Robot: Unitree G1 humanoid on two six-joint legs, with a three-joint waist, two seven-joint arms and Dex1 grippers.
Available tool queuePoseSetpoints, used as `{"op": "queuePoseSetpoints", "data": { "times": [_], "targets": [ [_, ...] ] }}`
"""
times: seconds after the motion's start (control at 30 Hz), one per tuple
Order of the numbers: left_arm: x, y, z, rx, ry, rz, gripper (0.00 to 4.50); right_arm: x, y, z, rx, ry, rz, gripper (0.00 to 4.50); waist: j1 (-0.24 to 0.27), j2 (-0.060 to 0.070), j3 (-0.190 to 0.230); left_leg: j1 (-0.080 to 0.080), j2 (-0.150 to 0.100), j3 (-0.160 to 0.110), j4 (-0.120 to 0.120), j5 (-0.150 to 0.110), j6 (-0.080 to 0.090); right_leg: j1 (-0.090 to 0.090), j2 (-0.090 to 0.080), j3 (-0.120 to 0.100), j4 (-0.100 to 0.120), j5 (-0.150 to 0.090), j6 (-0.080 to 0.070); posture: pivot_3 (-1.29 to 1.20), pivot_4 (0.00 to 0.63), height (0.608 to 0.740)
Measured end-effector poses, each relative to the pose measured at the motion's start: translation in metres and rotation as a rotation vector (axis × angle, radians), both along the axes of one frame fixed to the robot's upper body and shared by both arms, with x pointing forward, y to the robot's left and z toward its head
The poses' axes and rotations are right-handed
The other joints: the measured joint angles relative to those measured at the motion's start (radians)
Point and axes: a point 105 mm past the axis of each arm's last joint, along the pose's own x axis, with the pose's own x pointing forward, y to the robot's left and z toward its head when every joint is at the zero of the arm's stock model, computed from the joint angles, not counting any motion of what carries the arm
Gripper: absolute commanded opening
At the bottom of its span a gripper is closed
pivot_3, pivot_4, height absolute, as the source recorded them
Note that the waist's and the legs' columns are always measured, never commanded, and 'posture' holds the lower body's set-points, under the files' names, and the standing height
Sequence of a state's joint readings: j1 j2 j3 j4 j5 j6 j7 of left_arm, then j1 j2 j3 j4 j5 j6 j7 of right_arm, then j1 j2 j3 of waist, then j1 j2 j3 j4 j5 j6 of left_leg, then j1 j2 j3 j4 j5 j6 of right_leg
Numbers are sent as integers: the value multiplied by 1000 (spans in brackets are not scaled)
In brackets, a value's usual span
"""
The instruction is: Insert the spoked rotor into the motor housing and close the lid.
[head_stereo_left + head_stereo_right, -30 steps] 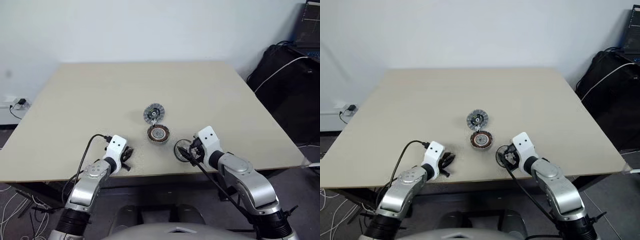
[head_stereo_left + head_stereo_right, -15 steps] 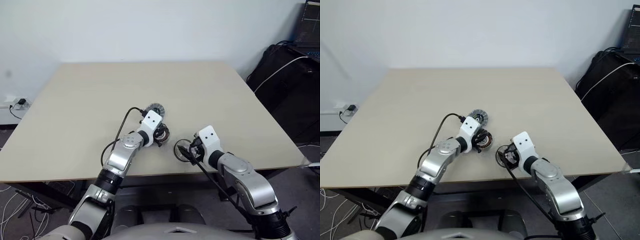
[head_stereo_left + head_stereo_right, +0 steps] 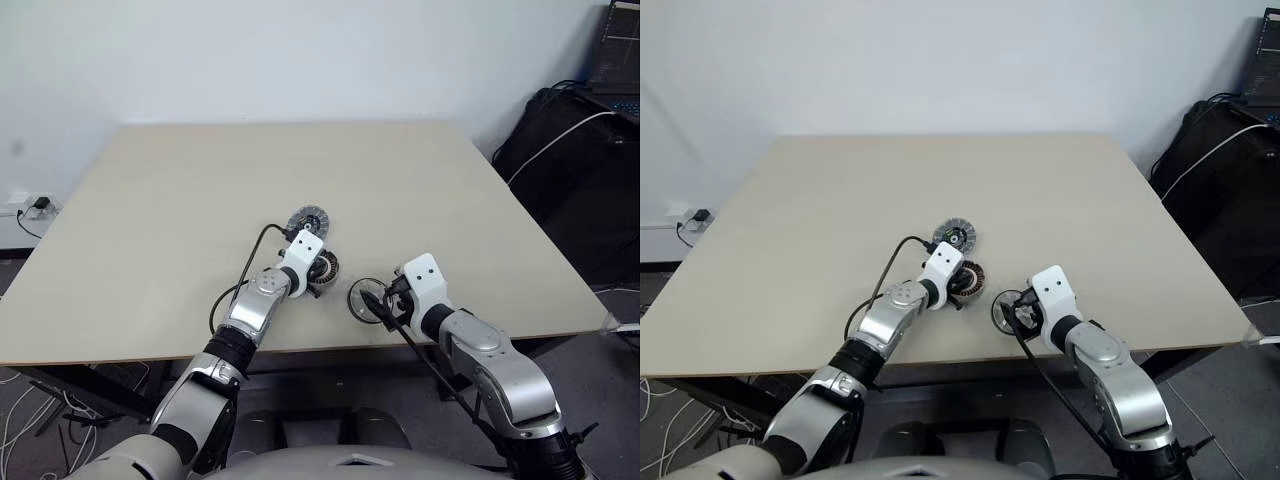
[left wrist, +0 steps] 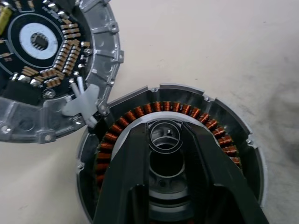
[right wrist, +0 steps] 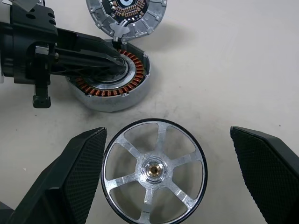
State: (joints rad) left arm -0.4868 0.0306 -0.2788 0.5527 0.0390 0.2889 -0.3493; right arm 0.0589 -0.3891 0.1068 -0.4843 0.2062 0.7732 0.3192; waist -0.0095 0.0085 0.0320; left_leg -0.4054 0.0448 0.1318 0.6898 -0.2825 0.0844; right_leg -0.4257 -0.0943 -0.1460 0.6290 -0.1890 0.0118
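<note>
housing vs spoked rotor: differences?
Motor housing: walled cup with copper coil ring; spoked rotor: open six-spoke wheel, dark rim. Left gripper sits at the housing's centre; the rotor lies untouched between the right gripper's open fingers. Both round, silvery, flat on the table.

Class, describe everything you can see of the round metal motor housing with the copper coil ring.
The round silvery metal motor housing is an open cup lying flat on the beige table. A ring of copper-brown windings circles its silver central hub. The left hand reaches over it, black fingers astride the hub. The finned silvery disc with a circuit board touches its rim; the spoked rotor lies apart.
</note>
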Motion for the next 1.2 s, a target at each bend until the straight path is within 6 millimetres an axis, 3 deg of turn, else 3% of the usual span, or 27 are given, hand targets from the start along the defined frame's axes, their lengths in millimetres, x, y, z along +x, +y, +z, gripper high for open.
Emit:
{"op": "queuePoseSetpoints", "data": {
  "times": [0.2, 0.27, 0.33, 0.43, 0.6, 0.8, 0.93, 1.1, 1.2],
  "targets": [
    [1, 6, -1, -25, 11, 33, 3033, 1, 1, 1, 1, -4, 3, 4500, 0, 0, 0, 0, 0, 0, 0, 0, 0, 0, 0, 0, 0, 0, 0, 0, 0, 740],
    [-2, 4, 0, -61, 17, 33, 3033, 1, 1, 2, 1, -6, 5, 4500, 1, 0, 0, 0, 0, 0, 1, 0, 0, 0, 0, 0, 0, 0, 0, 0, 0, 740],
    [-6, -1, 5, -112, 13, 23, 2692, 2, 1, 2, 1, -7, 6, 4500, 0, 0, 0, -2, 0, 0, 1, 0, 0, -1, 0, 0, 0, 0, 0, 0, 0, 740],
    [-7, -4, 26, -174, -47, 11, 1691, 2, 1, 3, 2, -10, 11, 4500, 0, 0, 0, -4, 0, -1, 2, 0, 0, -2, 0, 0, 1, 0, 0, 0, 0, 740],
    [-15, 6, 55, -238, -146, 23, 40, 7, 4, 9, 3, -30, 22, 3231, -3, 1, -1, -4, 0, -1, 3, 0, 0, -2, 0, 0, 1, 0, 0, 0, 0, 740],
    [-44, 36, 50, -231, -160, 62, 0, 21, 15, 13, -21, -35, 46, 1216, -4, 1, -1, -3, 1, -1, 4, 0, -1, -2, 0, 0, 4, 0, 0, 0, 0, 740],
    [-71, 58, 37, -186, -187, 77, 0, 44, 31, 9, -66, -10, 60, 9, -5, 2, -1, 1, 1, 0, 5, -2, -6, -4, 0, 0, 6, 0, -1, 0, 0, 740],
    [-103, 75, 21, -160, -187, 139, 0, 65, 58, -3, -147, 41, 129, 9, 0, 3, -1, 3, 1, 0, 5, -2, -5, -3, -2, 0, 6, 0, -1, 0, 0, 740],
    [-121, 75, 19, -175, -190, 142, 0, 75, 69, -9, -189, 67, 167, 9, -3, 4, 0, 2, 0, 1, 5, -3, -5, -3, -2, 0, 6, 0, -1, 0, 0, 740]
  ]
}}
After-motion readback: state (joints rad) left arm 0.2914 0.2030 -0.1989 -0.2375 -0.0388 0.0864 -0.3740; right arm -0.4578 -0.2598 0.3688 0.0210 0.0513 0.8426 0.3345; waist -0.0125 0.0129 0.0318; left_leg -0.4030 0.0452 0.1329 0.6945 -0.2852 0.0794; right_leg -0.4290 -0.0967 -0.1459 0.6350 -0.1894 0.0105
